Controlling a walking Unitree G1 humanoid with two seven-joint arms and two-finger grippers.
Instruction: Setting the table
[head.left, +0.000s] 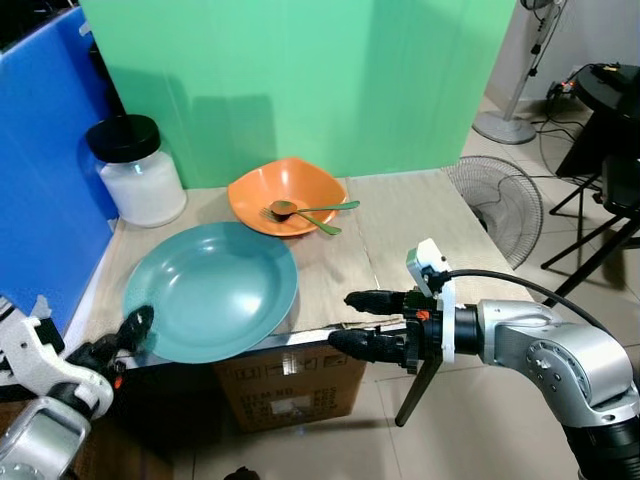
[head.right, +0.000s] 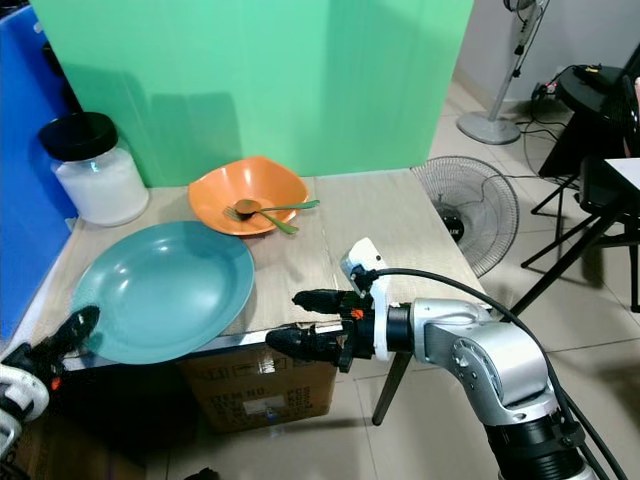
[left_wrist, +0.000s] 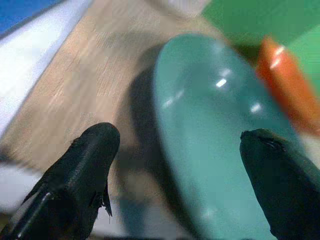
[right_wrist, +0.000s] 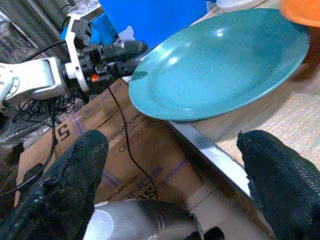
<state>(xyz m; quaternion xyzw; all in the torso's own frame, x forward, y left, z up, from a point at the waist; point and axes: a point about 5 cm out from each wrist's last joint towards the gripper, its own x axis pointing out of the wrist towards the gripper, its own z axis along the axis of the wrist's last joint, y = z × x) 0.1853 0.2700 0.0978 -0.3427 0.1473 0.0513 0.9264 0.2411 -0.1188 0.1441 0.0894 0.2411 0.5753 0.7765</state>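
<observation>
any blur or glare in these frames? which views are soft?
Left wrist view: soft all over, motion-blurred, with glare spots on the teal plate. Right wrist view: plate fairly sharp, the near fingers out of focus. Both eye views: sharp, evenly lit, soft shadow of the jar on the green backdrop.

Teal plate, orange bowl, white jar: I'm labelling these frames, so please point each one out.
teal plate (head.left: 205, 290), left eye view, middle of its well.
orange bowl (head.left: 300, 185), left eye view, bare inner wall.
white jar (head.left: 145, 185), left eye view, body below the black lid.
</observation>
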